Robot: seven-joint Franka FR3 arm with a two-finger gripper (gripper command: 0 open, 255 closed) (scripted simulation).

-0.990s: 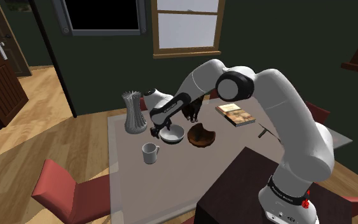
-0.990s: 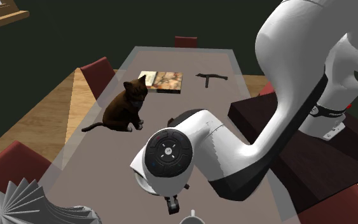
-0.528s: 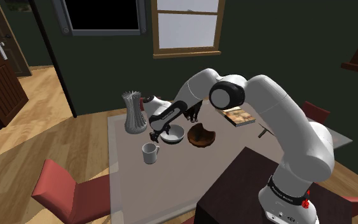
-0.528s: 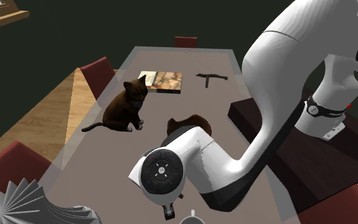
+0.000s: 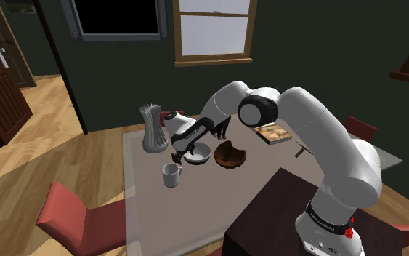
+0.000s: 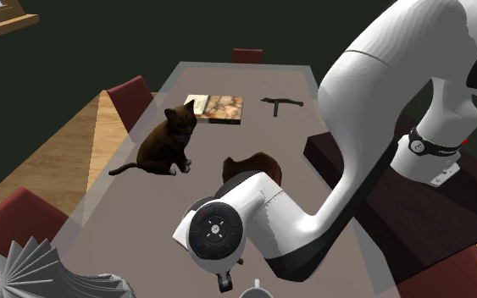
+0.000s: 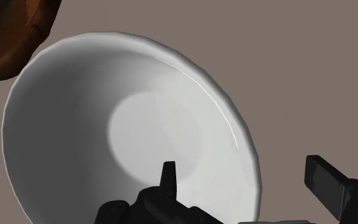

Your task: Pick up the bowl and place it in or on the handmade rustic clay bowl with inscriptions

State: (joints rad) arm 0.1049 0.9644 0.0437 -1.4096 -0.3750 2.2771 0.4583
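In the shoulder view the arm reaches over to the middle of the table (image 5: 192, 211). The gripper (image 5: 179, 153) is down at the white bowl (image 5: 199, 153), on its side toward the frame's left. The brown clay bowl (image 5: 230, 155) sits just right of the white bowl in that frame. They are close, but I cannot tell whether they touch. A mug (image 5: 171, 174) stands near the white bowl, below and to the left of it. A ribbed vase (image 5: 152, 129) stands above and to the left, and a book (image 5: 272, 133) lies further right.

Through the wrist camera I see the gripper (image 7: 241, 172) spread apart. One of its fingers (image 7: 168, 181) hangs inside the white bowl (image 7: 107, 127) and the other is outside it. The rim passes between them with a gap on each side, so nothing is clasped. The bowl sits upright on the table, and the brown clay bowl (image 7: 9, 38) shows just past its far edge.

In the second exterior view the brown clay bowl (image 6: 253, 162) is at mid-frame behind the arm. A dark cat (image 6: 167, 140) sits to its left, and the book (image 6: 214, 107) lies above the cat.
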